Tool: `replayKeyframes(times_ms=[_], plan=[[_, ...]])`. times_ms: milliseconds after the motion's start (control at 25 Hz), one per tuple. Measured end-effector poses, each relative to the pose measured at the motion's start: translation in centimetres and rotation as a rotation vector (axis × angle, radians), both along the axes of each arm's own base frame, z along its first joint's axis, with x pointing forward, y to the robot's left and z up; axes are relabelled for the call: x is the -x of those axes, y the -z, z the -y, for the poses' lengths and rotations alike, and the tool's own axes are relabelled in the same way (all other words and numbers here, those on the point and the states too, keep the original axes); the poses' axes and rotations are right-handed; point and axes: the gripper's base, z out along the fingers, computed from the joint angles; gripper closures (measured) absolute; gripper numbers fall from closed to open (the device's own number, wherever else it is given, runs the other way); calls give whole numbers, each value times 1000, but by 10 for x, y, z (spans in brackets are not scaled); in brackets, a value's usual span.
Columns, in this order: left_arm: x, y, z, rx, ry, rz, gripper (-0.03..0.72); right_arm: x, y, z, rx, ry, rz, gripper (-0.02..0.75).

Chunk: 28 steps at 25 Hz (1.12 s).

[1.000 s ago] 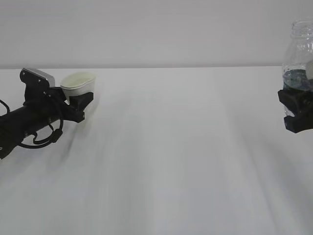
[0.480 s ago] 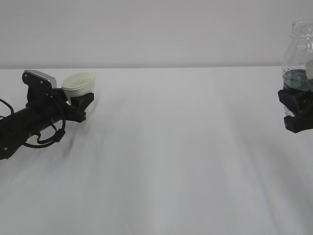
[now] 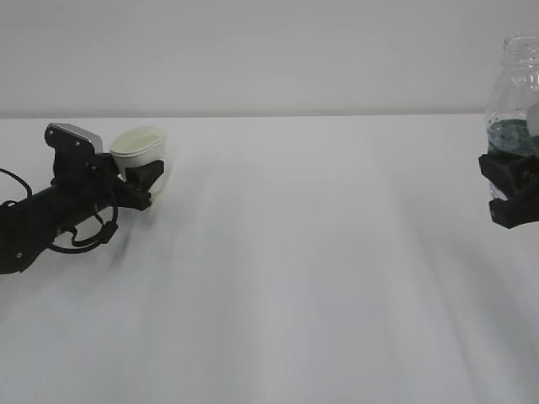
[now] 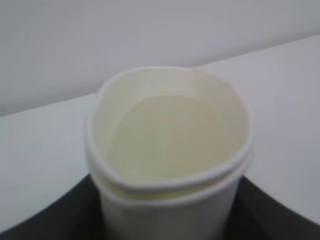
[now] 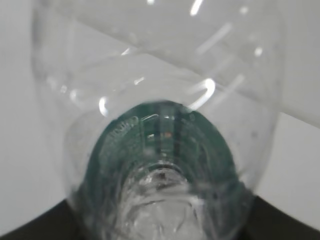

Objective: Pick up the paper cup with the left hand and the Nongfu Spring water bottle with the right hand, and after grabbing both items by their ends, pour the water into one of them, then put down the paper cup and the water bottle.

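Exterior view shows my left hand [image 3: 139, 181] clamped low on the light, crushable paper cup [image 3: 141, 150] at mid-left, my right hand [image 3: 511, 192] gripping the slippery Nongfu Spring water bottle [image 3: 515, 97] at the right edge.

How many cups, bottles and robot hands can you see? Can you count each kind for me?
Paper cup: 1
Water bottle: 1
Robot hands: 2, the left hand and the right hand
Total: 4
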Motion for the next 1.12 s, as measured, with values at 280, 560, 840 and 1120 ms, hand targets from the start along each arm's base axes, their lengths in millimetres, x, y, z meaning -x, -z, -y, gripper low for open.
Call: replayKeyframes(times_ms=[280,560,840,1120], plan=[[0,5,-1,4,-13,-12,270,0,0,0,0,0,0,380],[0,5,-1,5,-16,-13,270,0,0,0,0,0,0,380],[0,5,-1,5,-18,-13,270,0,0,0,-1,0,0,380],[0,5,-1,5,-18,-13,249,0,0,0,-2,1,0,380]])
